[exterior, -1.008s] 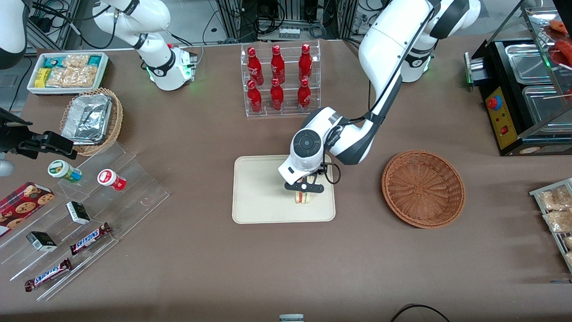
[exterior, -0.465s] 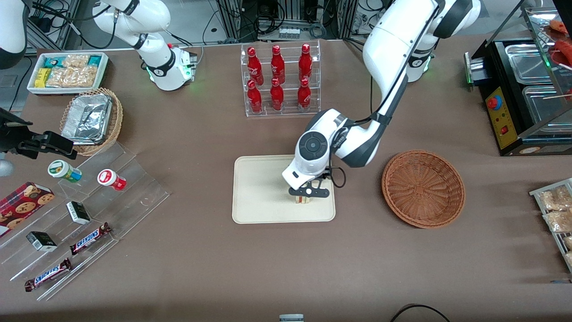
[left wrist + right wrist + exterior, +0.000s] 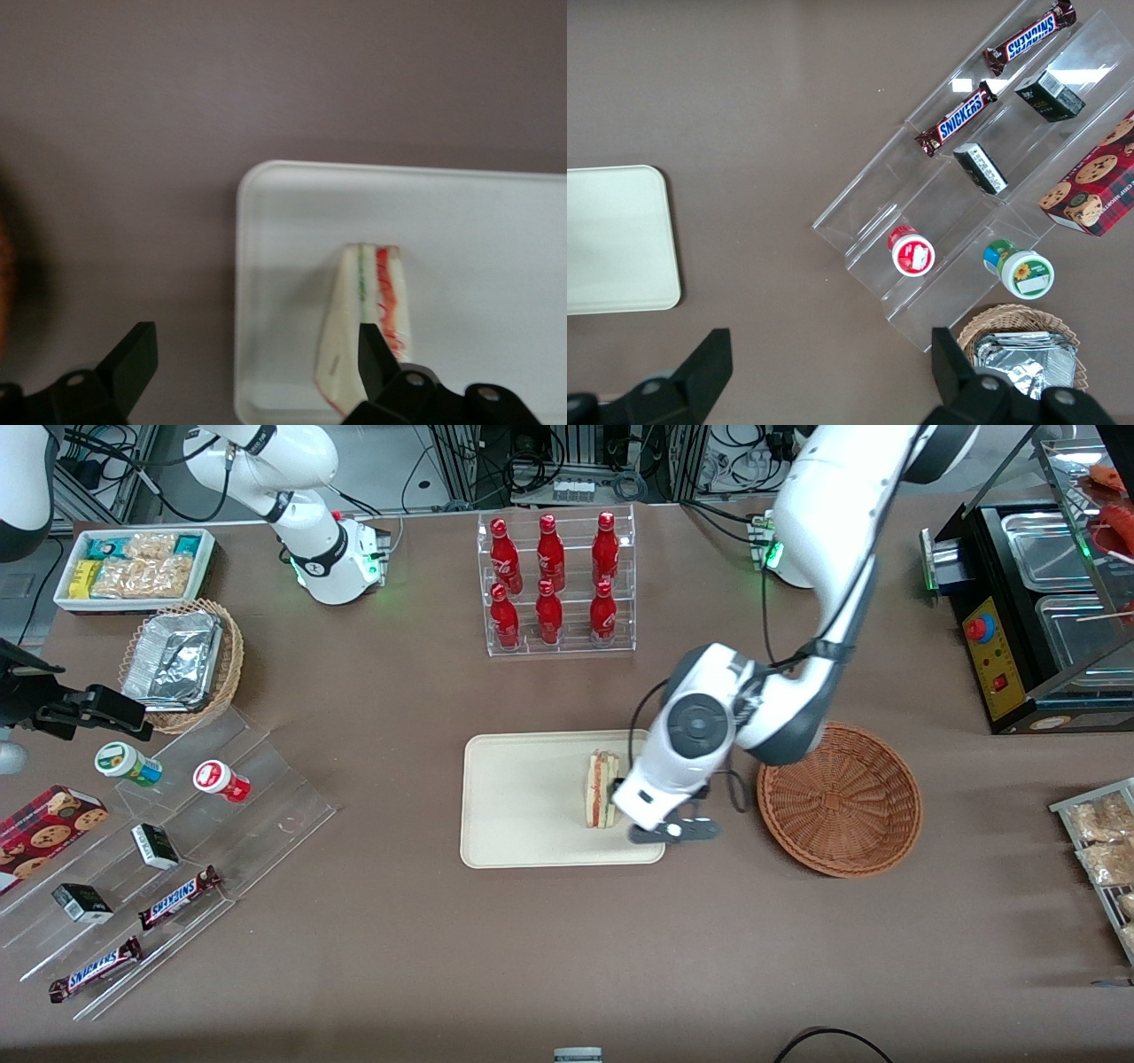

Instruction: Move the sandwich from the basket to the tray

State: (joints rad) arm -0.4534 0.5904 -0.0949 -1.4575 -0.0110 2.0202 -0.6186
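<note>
Sandwich now rests freed on tray; pincer, fingers apart and empty, has lifted away toward basket. Placement looks complete.

Sandwich on tray; open pincer betw. tray & basket.

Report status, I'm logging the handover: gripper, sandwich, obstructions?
Gripper open, above the tray's edge nearest the basket. Sandwich on tray, released. Nothing in the way.
</note>
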